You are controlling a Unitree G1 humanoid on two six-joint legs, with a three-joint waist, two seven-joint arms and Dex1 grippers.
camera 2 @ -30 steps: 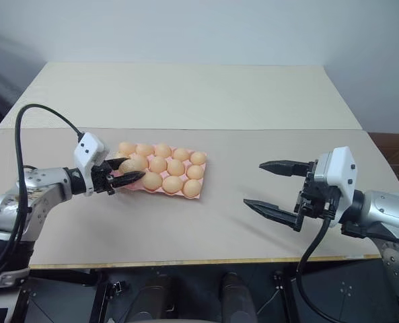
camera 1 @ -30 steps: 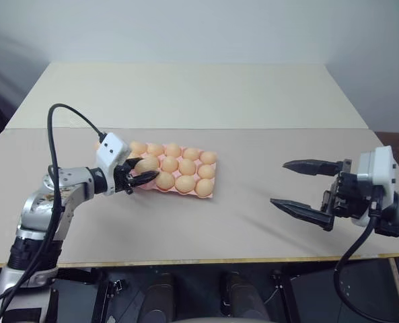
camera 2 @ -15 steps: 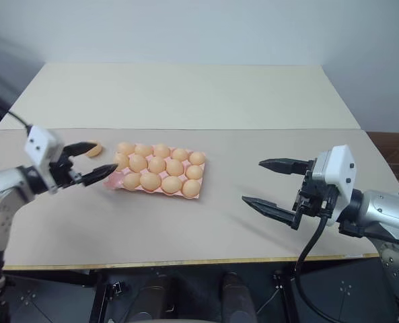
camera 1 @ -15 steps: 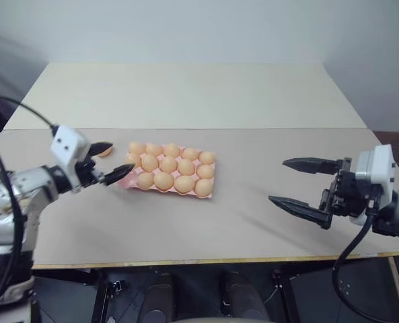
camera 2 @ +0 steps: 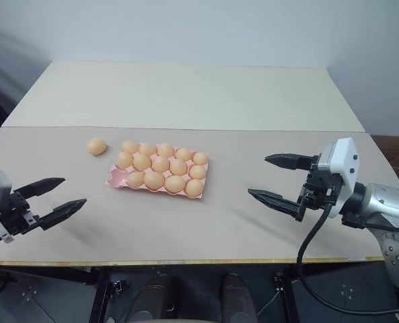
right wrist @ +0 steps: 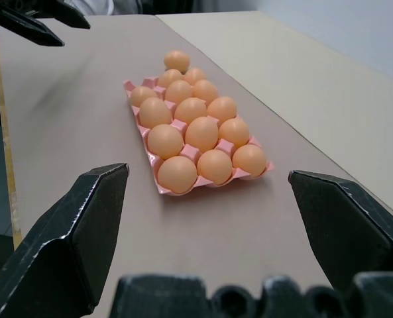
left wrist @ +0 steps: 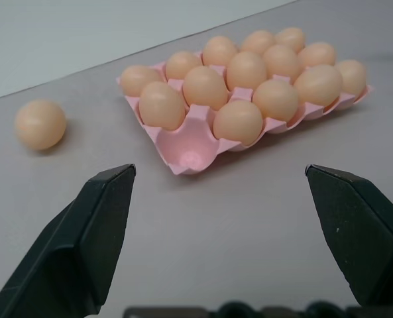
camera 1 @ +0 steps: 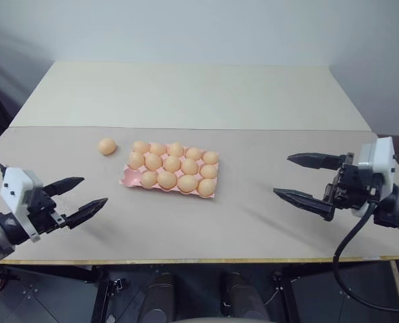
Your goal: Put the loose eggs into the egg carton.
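Left wrist view shows the job nearly done: counts fourteen eggs seated in the egg carton (left wrist: 158,143) and a single bare cup (left wrist: 193,158), at the corner nearest the robot on its left end. Leaves one loose egg (camera 1: 107,146) lying on the table (camera 1: 186,101), near the carton's far left corner but apart from it. Finds the left gripper (camera 1: 95,190) spread wide and empty, low by the table's near edge, well short of that egg; finds the right gripper (camera 1: 281,175) likewise spread and holding nothing, well to the right of the carton. For the step in hand: reach with the left, straddle the egg across its middle, close gently so it neither rolls nor cracks, lift clear of the seated neighbours, then lower straight into the vacant corner cup before letting go.
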